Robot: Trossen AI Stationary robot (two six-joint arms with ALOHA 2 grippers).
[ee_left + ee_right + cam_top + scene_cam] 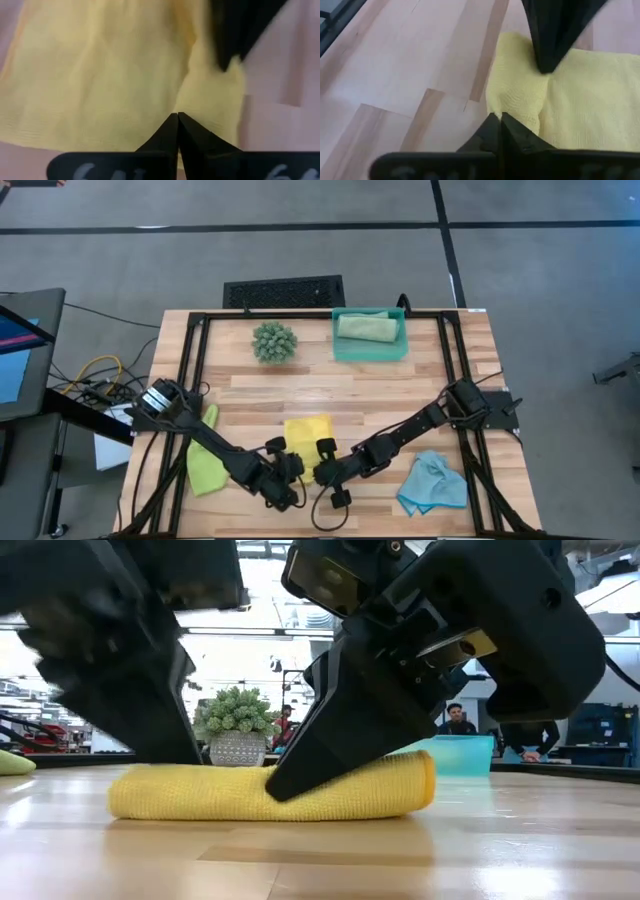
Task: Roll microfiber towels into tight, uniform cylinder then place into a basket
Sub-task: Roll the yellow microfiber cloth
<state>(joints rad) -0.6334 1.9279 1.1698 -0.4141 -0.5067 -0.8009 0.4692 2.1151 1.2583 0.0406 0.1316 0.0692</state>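
Wood tabletop [400,385], grey floor; L gripper [292,470] & R gripper [322,472] both closed, tips on yellow towel [306,432].

Four towels [307,434]; one basket [369,352]; one plant ball [274,341]; two grippers [308,470].

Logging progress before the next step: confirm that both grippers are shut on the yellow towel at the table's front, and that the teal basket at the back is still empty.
Not quite: the basket is not empty. The high view shows a rolled sage green towel already inside it. The rest holds: the left gripper and right gripper are shut at the yellow towel near the table's front edge.
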